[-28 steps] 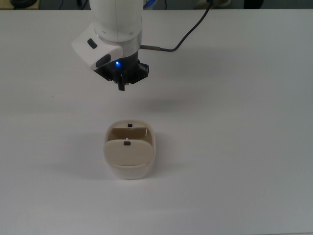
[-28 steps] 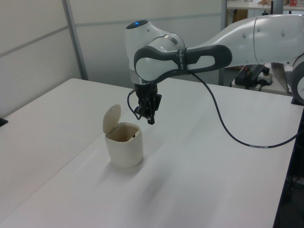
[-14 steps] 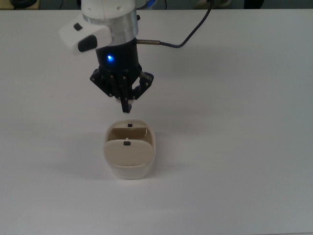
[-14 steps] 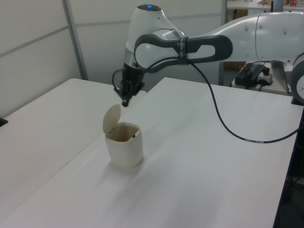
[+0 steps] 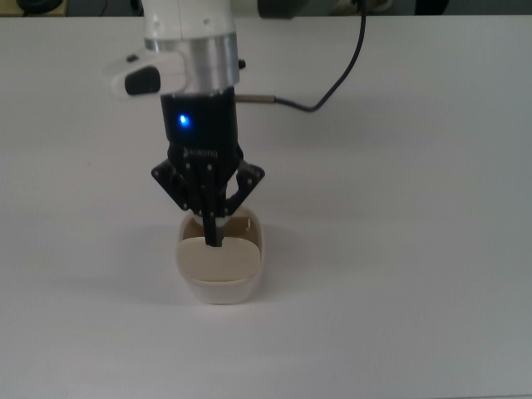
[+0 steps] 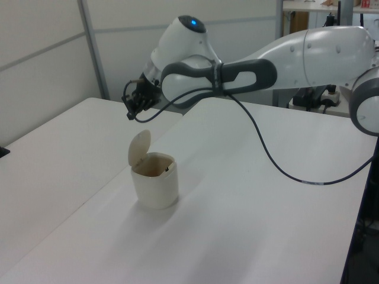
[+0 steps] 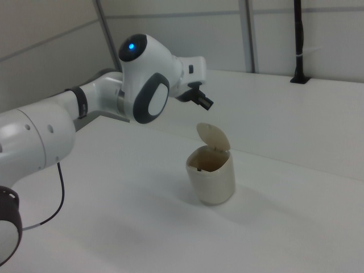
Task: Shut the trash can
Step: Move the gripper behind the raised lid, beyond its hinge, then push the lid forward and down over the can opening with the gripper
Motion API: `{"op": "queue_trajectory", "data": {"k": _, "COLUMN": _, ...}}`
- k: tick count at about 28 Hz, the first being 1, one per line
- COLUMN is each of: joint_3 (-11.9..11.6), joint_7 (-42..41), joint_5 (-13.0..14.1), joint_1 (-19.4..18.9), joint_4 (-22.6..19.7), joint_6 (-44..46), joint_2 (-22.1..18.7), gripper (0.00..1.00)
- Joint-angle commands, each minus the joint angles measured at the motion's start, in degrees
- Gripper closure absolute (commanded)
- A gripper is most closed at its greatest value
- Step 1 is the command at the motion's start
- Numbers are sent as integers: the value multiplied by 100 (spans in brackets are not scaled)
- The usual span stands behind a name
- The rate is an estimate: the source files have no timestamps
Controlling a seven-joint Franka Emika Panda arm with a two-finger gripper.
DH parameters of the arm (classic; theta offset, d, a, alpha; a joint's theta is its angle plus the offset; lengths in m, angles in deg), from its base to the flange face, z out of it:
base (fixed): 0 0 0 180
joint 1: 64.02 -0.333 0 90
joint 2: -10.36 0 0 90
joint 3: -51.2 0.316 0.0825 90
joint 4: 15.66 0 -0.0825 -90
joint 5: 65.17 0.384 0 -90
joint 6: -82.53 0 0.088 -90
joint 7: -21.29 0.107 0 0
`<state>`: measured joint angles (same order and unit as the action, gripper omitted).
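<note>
Claw [image 6: 129, 112] hangs above trash can [image 6: 155, 187], overlapping from top.

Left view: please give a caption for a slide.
Gripper hovers above the raised lid of the open trash can.

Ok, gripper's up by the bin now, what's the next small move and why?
Probably bring the gripper down against the outer face of the lid and push it over the opening. The lid stands upright on the trash can, and the gripper hangs above it, not touching.
</note>
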<state>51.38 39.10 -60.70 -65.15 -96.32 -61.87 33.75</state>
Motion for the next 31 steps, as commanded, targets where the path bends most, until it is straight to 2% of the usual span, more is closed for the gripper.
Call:
{"op": "queue_trajectory", "data": {"k": 1, "joint_3": -9, "joint_7": 126, "joint_5": -271, "joint_1": -19, "joint_4": -54, "joint_6": -176, "joint_2": 227, "gripper": 100}}
{"op": "queue_trajectory", "data": {"k": 8, "joint_3": -53, "joint_7": 126, "joint_5": -298, "joint_1": -10, "joint_4": -230, "joint_6": -28, "joint_2": 183, "gripper": 100}}
{"op": "queue_trajectory", "data": {"k": 15, "joint_3": -71, "joint_7": 64, "joint_5": -315, "joint_1": 34, "joint_4": -266, "joint_6": 807, "joint_2": 130, "gripper": 100}}
{"op": "queue_trajectory", "data": {"k": 24, "joint_3": -115, "joint_7": -472, "joint_5": -421, "joint_1": 95, "joint_4": -336, "joint_6": 1862, "joint_2": 148, "gripper": 100}}
{"op": "queue_trajectory", "data": {"k": 31, "joint_3": -115, "joint_7": -542, "joint_5": -684, "joint_1": 86, "joint_4": -564, "joint_6": 2030, "joint_2": 192, "gripper": 100}}
